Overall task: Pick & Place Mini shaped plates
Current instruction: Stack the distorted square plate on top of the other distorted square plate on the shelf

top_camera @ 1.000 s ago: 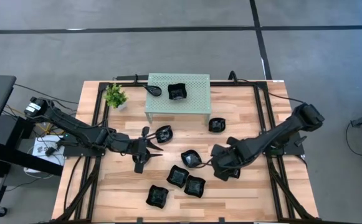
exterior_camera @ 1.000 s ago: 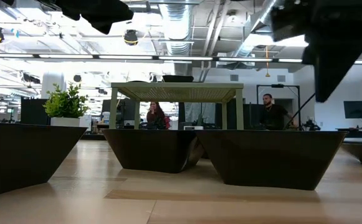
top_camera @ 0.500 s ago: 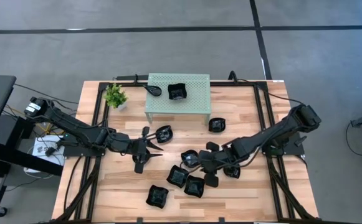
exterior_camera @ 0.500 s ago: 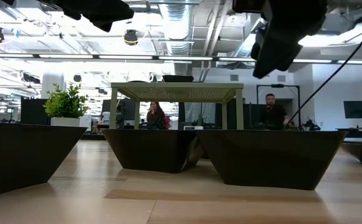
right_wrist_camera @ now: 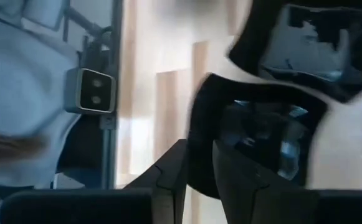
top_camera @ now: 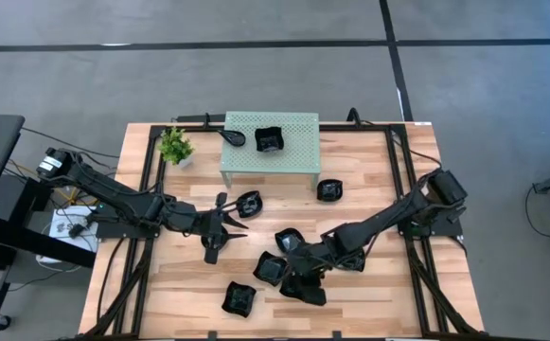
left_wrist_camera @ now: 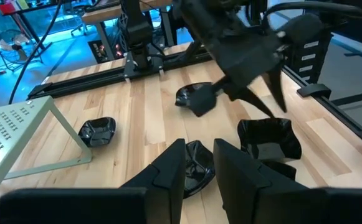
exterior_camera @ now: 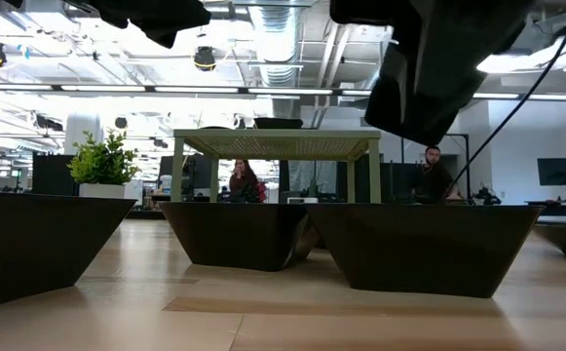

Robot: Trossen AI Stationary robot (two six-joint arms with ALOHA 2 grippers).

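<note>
We see small glossy black dishes with wavy, pinched rims scattered over the pale wooden table [top_camera: 379, 161]; the one in hand for us is the squarish mini plate [top_camera: 296, 284] at the near middle, touching another mini plate [top_camera: 270, 269]. The right pincer [top_camera: 305, 287] hangs right over it; its fingers stand slightly apart, and we see no plate clamped yet. The left pincer [top_camera: 239, 225] waits beside a further black dish [top_camera: 249, 203], its fingers [left_wrist_camera: 168, 171] set slightly apart around nothing.

We judge these plates light, rigid and smooth, likely brittle if dropped. A thin raised rim is the natural hold: one finger inside, one outside a wall.

The target lies mouth-up and is nearly square, so we find no clear long axis; its corners sit skewed to the table edges.
</note>
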